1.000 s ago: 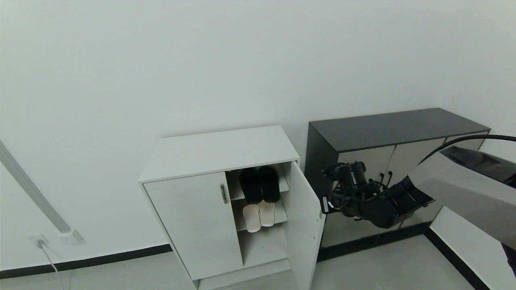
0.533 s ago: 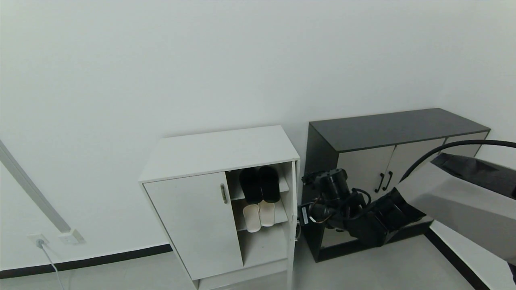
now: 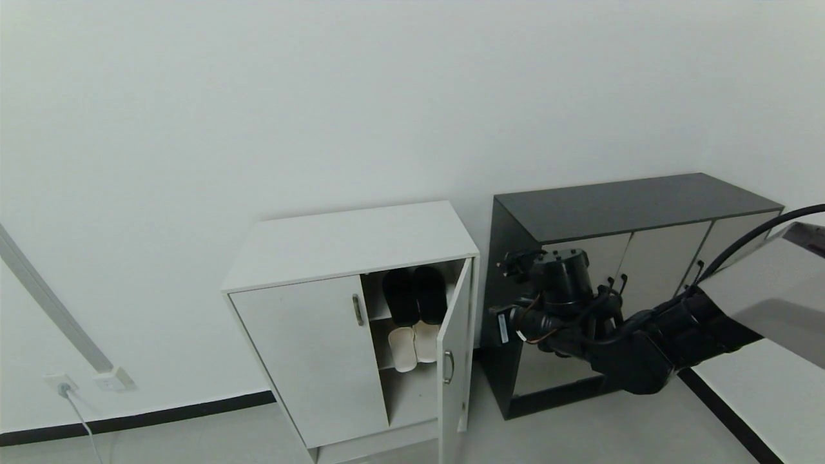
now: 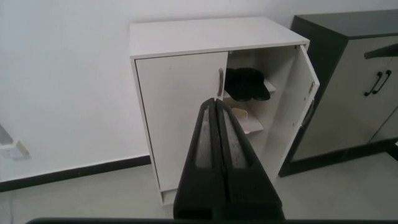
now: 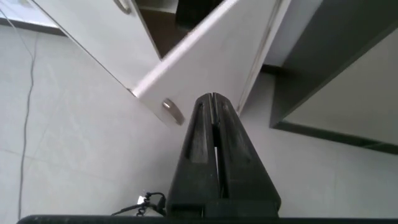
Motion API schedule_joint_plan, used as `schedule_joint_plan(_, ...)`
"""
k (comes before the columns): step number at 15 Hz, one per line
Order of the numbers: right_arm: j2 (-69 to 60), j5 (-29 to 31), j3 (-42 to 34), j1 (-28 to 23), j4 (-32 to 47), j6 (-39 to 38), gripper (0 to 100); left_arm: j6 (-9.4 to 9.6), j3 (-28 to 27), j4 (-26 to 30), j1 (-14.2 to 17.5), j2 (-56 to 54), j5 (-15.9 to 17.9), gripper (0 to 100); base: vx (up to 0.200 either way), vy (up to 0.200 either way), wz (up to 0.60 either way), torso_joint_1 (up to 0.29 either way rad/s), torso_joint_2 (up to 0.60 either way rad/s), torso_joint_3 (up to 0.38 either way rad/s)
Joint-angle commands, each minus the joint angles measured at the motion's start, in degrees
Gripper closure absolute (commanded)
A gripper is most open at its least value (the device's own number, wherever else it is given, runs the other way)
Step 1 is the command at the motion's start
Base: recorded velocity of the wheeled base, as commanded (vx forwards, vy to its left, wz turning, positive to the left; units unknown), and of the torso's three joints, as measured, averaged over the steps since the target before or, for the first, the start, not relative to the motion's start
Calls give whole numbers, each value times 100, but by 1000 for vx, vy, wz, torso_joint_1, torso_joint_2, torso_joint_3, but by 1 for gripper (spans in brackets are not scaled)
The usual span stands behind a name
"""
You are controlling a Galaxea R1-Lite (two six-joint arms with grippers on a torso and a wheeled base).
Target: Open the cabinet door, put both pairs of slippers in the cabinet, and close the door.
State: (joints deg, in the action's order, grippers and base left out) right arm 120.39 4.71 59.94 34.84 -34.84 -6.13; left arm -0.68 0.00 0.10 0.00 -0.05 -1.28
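The white cabinet point(image 3: 348, 241) stands against the wall with its left door shut and its right door point(image 3: 454, 335) partly open, handle point(image 3: 449, 367) facing out. Inside, black slippers point(image 3: 416, 296) lie on the upper shelf and white slippers point(image 3: 414, 345) on the shelf below. My right gripper point(image 3: 499, 325) is shut and empty, just right of the door's outer face. In the right wrist view its tip point(image 5: 212, 96) points at the door point(image 5: 211, 50) beside the handle point(image 5: 171, 111); contact is unclear. My left gripper point(image 4: 217, 102) is shut and empty, well back from the cabinet point(image 4: 205, 31).
A dark sideboard point(image 3: 631, 203) stands right of the white cabinet, close behind my right arm. A wall socket with a cable point(image 3: 61, 385) sits low on the left wall. Grey floor lies open in front of both cabinets.
The right door has swung from wide open to partly open, its handle side now facing out. My right gripper swept left behind the door, then drew back slightly right and upward.
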Motion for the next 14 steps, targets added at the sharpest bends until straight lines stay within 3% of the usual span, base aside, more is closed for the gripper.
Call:
schedule_joint_plan(1,-86,-5,-70,5,-14,33,100,-2,0,-1,0,5,-4,100,0,0,600,-2,2,2)
schedule_joint_plan(5,-42,-22,-114,5,-23,42,100,-2,0,-1,0,5,-4,100,0,0,600,5,5,5)
schedule_joint_plan(9,-69,-84,-334,-65,-260,147,100,-2,0,-1,0,5,-4,100,0,0,0,0,0,0)
schedule_joint_plan(14,-262,-198,-1257,-364,-770,613,100,-2,0,-1,0,5,-4,100,0,0,0,0,0,0)
